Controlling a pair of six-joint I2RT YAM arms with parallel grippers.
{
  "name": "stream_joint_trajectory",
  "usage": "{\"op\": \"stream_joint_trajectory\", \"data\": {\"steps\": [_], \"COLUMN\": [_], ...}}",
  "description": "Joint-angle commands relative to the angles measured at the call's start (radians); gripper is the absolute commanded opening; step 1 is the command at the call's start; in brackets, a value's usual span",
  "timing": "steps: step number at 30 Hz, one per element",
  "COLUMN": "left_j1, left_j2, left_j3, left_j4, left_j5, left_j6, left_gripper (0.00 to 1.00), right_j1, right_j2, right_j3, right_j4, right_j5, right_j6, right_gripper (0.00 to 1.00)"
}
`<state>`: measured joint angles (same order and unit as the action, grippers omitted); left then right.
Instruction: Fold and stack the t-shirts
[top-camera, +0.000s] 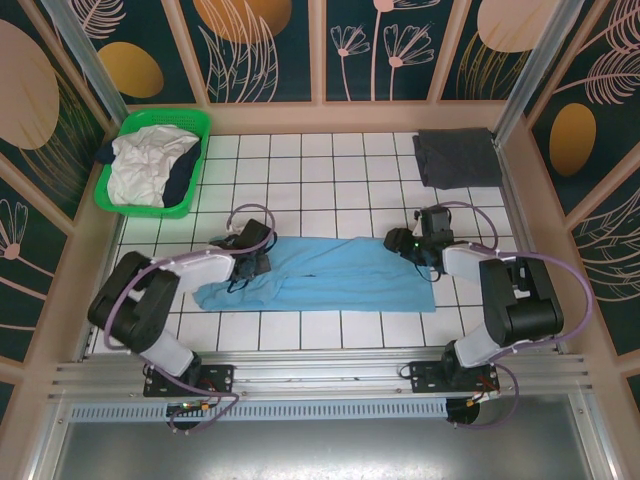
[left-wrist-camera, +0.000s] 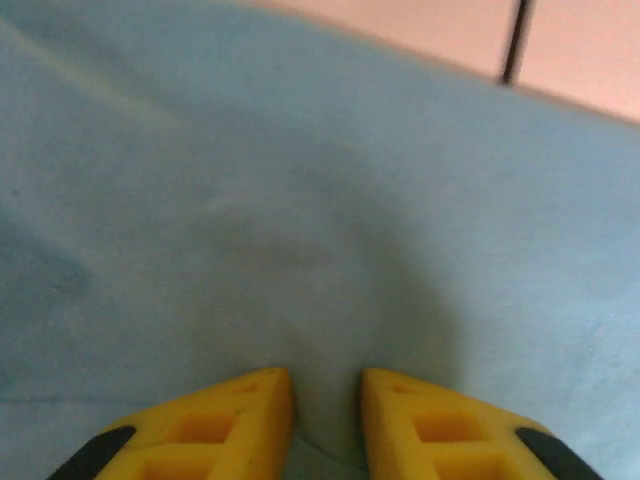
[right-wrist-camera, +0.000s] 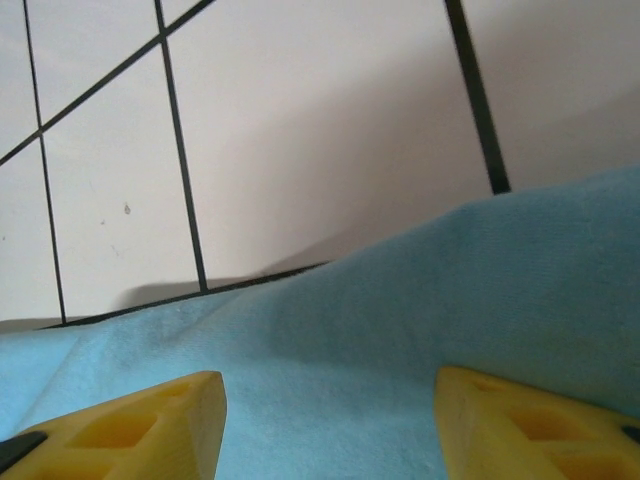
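Where green basket (top-camera: 168, 116) sat far left, white t-shirt (top-camera: 140, 170) covered most of navy t-shirt (top-camera: 178, 188) inside. Your left gripper (left-wrist-camera: 327, 385) stood narrow over light blue t-shirt (top-camera: 340, 272), grip unclear; right gripper (right-wrist-camera: 330, 395) gaped.

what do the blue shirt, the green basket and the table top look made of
light blue t-shirt: soft matte knit, likely cotton; it drapes, creases and looks fuzzy up close. green basket: probably moulded plastic; even bright colour, stiff straight rim. table: smooth white squares with dark lines, tile or printed sheet, unclear.
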<state>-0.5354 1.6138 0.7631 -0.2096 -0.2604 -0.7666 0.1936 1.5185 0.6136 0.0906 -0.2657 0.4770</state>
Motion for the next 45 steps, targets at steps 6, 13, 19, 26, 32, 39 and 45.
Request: {"op": "stream_joint_trajectory", "data": {"steps": [6, 13, 19, 26, 32, 39, 45], "left_j1": [0.073, 0.100, 0.109, 0.122, 0.124, 0.156, 0.169], "left_j2": [0.270, 0.632, 0.888, 0.723, 0.581, 0.784, 0.913], "left_j3": [0.165, 0.782, 1.337, 1.244, 0.882, 1.036, 1.203], "left_j4": [0.124, 0.099, -0.038, -0.017, 0.190, 0.125, 0.083], "left_j5": [0.065, 0.175, 0.312, 0.270, 0.270, 0.304, 0.341], "left_j6": [0.096, 0.263, 0.268, 0.265, 0.196, 0.131, 0.154], "left_gripper": [0.25, 0.36, 0.42, 0.56, 0.60, 0.49, 0.50], "right_j1": [0.017, 0.144, 0.346, 0.310, 0.299, 0.342, 0.452], "right_j2": [-0.138, -0.183, -0.199, -0.367, -0.169, 0.010, 0.013], "right_j3": [-0.060, -0.113, -0.106, -0.021, 0.085, 0.116, 0.019], "right_j4": [-0.112, -0.200, -0.324, -0.312, -0.234, -0.221, -0.188], "right_j5": [0.071, 0.129, 0.171, 0.236, 0.231, 0.225, 0.187], "right_j6": [0.018, 0.096, 0.216, 0.136, 0.058, 0.084, 0.225], "right_gripper": [0.63, 0.64, 0.65, 0.74, 0.74, 0.69, 0.69]}}
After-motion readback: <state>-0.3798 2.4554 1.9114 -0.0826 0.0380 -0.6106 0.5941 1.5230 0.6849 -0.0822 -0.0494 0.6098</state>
